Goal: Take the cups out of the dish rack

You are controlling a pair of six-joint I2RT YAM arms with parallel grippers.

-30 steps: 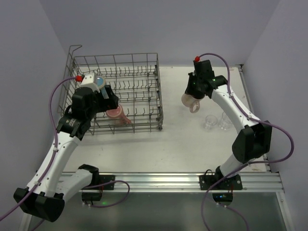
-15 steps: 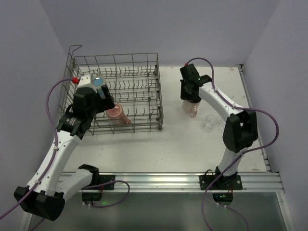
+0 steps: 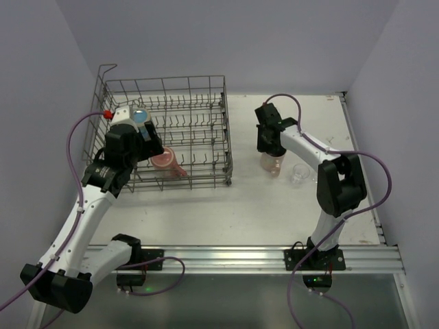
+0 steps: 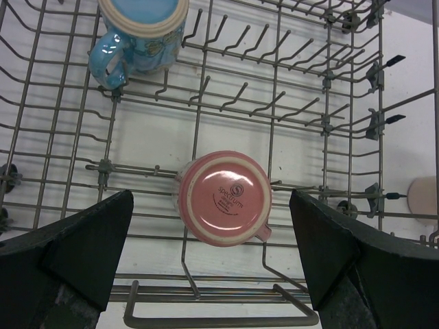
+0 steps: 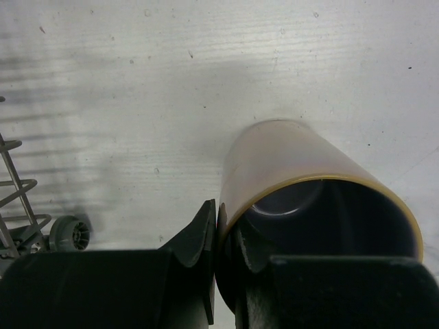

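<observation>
The grey wire dish rack point(image 3: 164, 88) stands at the far left of the table. A pink mug point(image 3: 167, 163) sits upside down in its near right part, and it also shows in the left wrist view point(image 4: 225, 199). A blue mug point(image 4: 140, 31) sits upside down further back. My left gripper point(image 3: 147, 142) hovers open above the pink mug, its jaws wide on either side point(image 4: 211, 205). My right gripper point(image 3: 269, 145) is shut on the rim of the pale pink-cream mug point(image 3: 271, 164), one finger inside and one outside point(image 5: 226, 233). That mug point(image 5: 302, 157) is upright at table level.
A clear glass tumbler point(image 3: 299, 175) stands on the table just right of the pink-cream mug, and a second is partly hidden behind the right forearm. The rack's right wall point(image 3: 227, 137) is left of that mug. Rack prongs point(image 4: 206, 103) surround the pink mug.
My right arm has lowered the pink-cream mug to the table beside the tumblers. My left gripper has pulled back slightly and stays open over the pink mug.
</observation>
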